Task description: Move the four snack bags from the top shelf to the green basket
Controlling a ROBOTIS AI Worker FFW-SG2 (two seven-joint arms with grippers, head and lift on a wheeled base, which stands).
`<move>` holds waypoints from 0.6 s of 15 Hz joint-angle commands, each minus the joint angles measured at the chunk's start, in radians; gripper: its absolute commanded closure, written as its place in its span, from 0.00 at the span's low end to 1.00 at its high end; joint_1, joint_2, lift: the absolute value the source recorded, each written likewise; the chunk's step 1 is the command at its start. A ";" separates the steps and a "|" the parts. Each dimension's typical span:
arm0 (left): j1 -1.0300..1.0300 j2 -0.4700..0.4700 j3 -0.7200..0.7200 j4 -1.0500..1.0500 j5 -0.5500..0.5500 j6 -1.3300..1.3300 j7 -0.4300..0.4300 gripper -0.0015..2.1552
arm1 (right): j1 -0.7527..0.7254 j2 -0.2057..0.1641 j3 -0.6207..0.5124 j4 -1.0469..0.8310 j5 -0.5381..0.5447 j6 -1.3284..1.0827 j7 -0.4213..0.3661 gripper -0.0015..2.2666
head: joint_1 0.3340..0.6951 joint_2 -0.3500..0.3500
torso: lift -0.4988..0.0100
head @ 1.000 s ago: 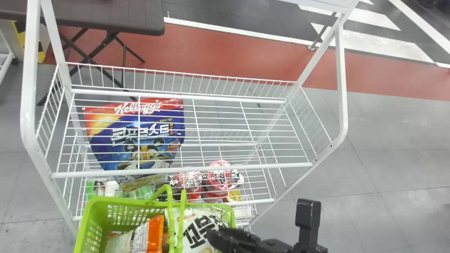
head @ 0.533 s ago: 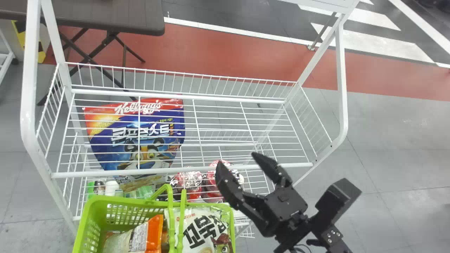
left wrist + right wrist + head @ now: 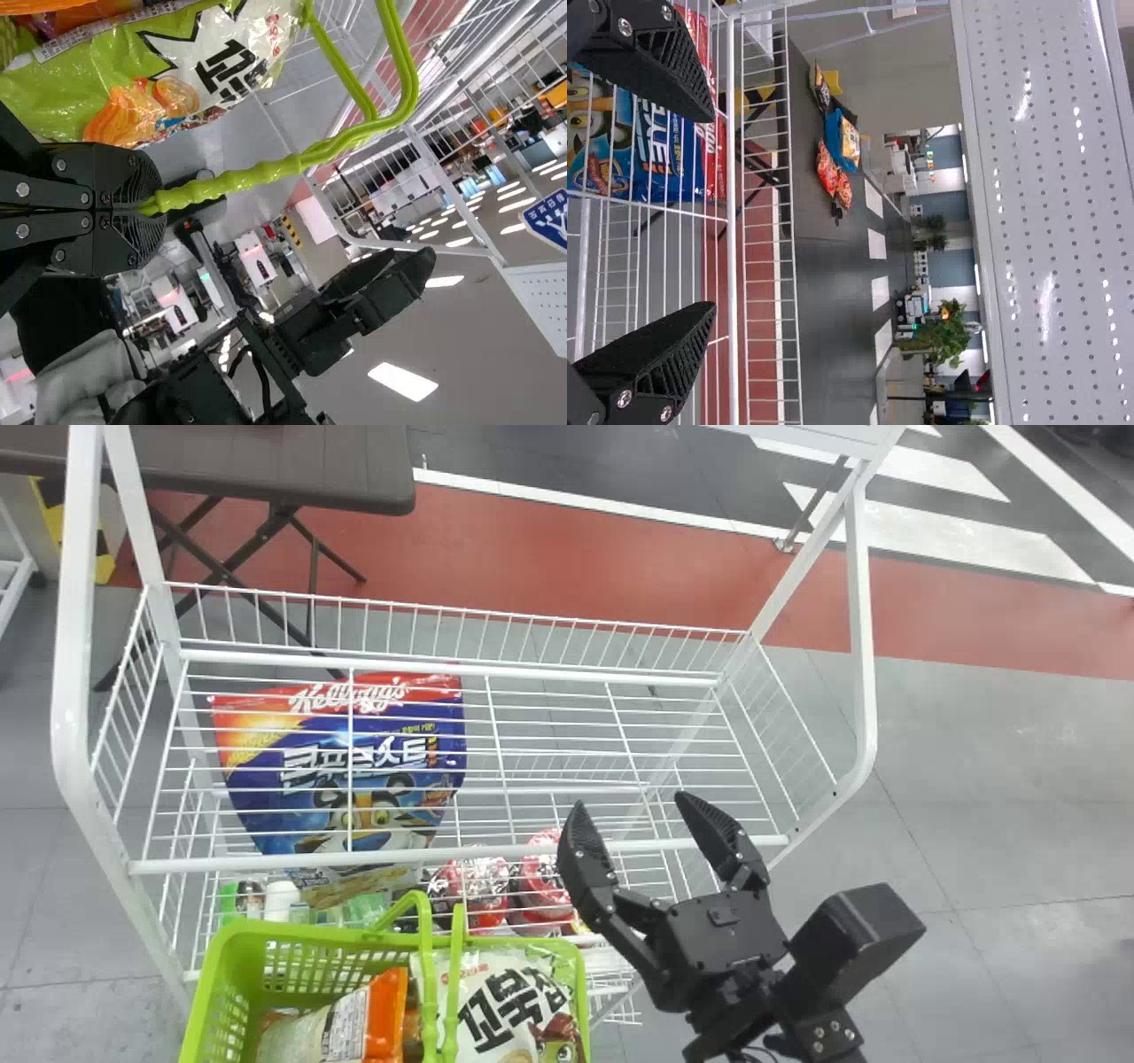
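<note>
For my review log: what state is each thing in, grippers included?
Green plastic basket: loaded, bags visible inside.
Basket handles: raised, held.
Left gripper: closed on the handles.
Right gripper: open, nothing between its fingers.
Orange-ended clear bag: in the basket.
Brown folding table: unfolded, standing.

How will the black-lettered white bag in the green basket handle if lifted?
The white bag likely squashes: its film looks thin and wrinkled. Glossy highlights suggest some slip. It may snag on the green handles, which cross in front of it in the head view.
</note>
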 commanded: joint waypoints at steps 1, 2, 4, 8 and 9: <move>0.003 0.002 0.000 -0.003 0.001 0.000 -0.002 0.62 | 0.007 -0.001 0.027 0.005 0.022 -0.039 -0.002 0.03 | 1.00 0.00 | 0.98; 0.005 0.002 0.002 -0.003 0.001 -0.003 -0.004 0.62 | 0.009 -0.001 0.030 0.005 0.022 -0.039 -0.002 0.03 | 1.00 0.00 | 0.98; 0.011 0.003 0.003 -0.005 0.002 -0.006 -0.007 0.62 | 0.012 -0.001 0.029 0.000 0.022 -0.039 -0.002 0.03 | 1.00 0.00 | 0.98; 0.014 0.003 0.003 -0.008 0.002 -0.009 -0.009 0.62 | 0.021 -0.006 0.029 -0.004 0.020 -0.043 -0.002 0.03 | 1.00 0.00 | 0.98; 0.015 0.003 0.003 -0.009 0.004 -0.009 -0.010 0.62 | 0.021 -0.007 0.029 -0.004 0.020 -0.049 -0.002 0.03 | 1.00 0.00 | 0.98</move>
